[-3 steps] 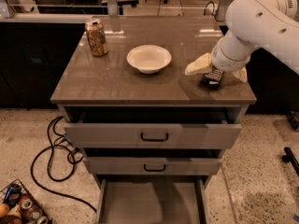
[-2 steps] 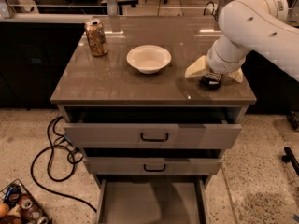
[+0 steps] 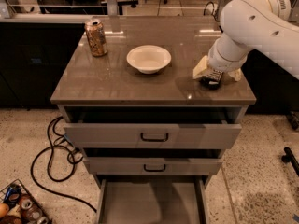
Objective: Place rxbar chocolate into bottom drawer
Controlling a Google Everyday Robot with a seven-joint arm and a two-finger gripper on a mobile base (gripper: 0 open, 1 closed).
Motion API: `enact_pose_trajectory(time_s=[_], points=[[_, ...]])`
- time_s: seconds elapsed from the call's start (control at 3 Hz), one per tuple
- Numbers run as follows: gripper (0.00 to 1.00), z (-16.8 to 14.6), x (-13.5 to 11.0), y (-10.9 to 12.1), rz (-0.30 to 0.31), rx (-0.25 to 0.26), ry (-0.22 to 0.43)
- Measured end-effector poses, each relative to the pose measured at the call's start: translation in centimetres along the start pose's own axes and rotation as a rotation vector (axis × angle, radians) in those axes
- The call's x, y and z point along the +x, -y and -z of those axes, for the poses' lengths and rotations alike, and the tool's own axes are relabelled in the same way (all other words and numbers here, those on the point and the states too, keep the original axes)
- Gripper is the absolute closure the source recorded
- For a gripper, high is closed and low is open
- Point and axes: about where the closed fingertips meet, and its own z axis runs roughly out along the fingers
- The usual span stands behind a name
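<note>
The scene is dim and warm-toned, lit from overhead. Pale glare patches lie on the cabinet top (image 3: 117, 83) behind the white bowl (image 3: 148, 58), with a small glint to its front right. The gripper (image 3: 212, 76), right of the bowl, hangs over a soft shadow. Below the bowl, the bottom drawer (image 3: 152, 204) sits in shade.
</note>
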Motion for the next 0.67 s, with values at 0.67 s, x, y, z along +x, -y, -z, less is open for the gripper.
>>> enact_pose_trajectory(time_s=[0.67], points=[[1.0,1.27,-0.55,-0.11,0.001,0.0,-0.002]])
